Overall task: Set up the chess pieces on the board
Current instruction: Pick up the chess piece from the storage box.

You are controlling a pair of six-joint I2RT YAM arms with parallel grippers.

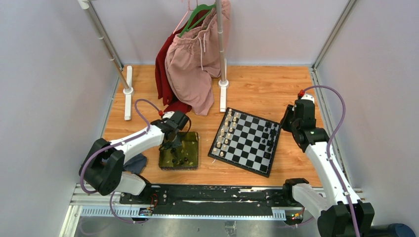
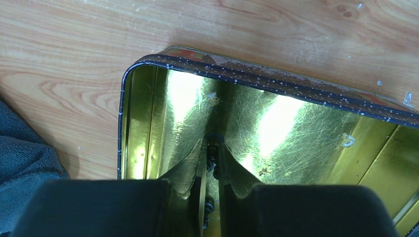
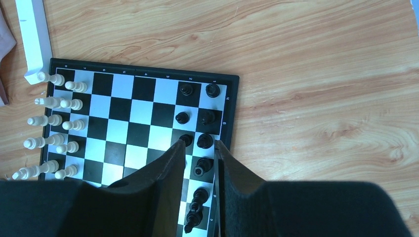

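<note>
My left gripper [image 1: 173,147] reaches down into the shiny yellow-green tray [image 1: 193,139]. In the left wrist view its fingertips [image 2: 213,144] are shut on a small black chess piece [image 2: 214,137] just above the tray floor [image 2: 296,128]. A second black piece [image 2: 209,204] lies lower between the fingers, and a few more [image 1: 181,160] rest in the tray. The board [image 1: 244,143] lies to the right. Cream-white pieces [image 3: 54,106] line its left side and black chess pieces [image 3: 205,140] its right side. My right gripper [image 3: 200,145] hovers open over the black rows, holding nothing.
A garment rack with pink and red clothes [image 1: 192,59] stands behind the tray and board, its white feet [image 1: 128,91] on the wooden table. A blue-grey cloth [image 1: 136,163] lies left of the tray. The tray's dark speckled rim [image 2: 276,79] rises around my left fingers.
</note>
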